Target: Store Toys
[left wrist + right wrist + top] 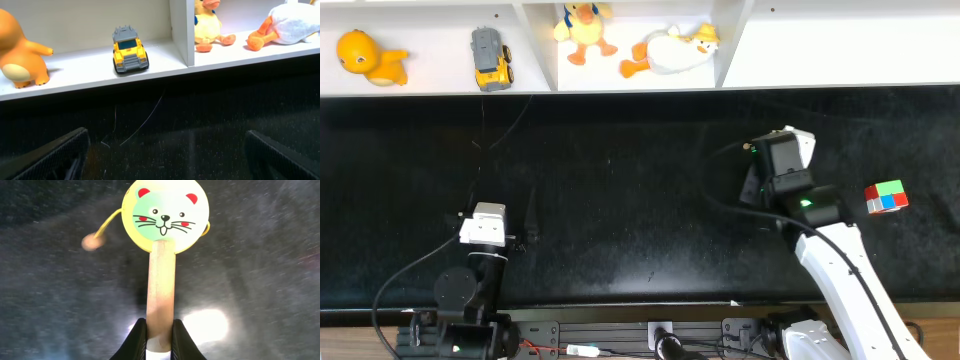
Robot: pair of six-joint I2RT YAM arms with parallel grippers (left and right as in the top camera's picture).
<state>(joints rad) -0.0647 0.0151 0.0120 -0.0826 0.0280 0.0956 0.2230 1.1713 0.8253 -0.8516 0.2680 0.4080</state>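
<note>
wooden-handled cat-face rattle drum [165, 215] is over the black table [620, 200] toward 3 o'clock, its handle [161, 280] pinched by the right gripper [159, 330], not yet stored. four toys sit in the white shelf [440, 88] at 12 o'clock: an orange figure [368, 57], a yellow truck [491, 57], a yellow duck [585, 30] and a white duck [670, 50]. by that reckoning the drum and a coloured cube [886, 197] at the 3 o'clock edge are left, while the left gripper [170, 150], fingers spread and empty, sits near 9 o'clock.
</note>
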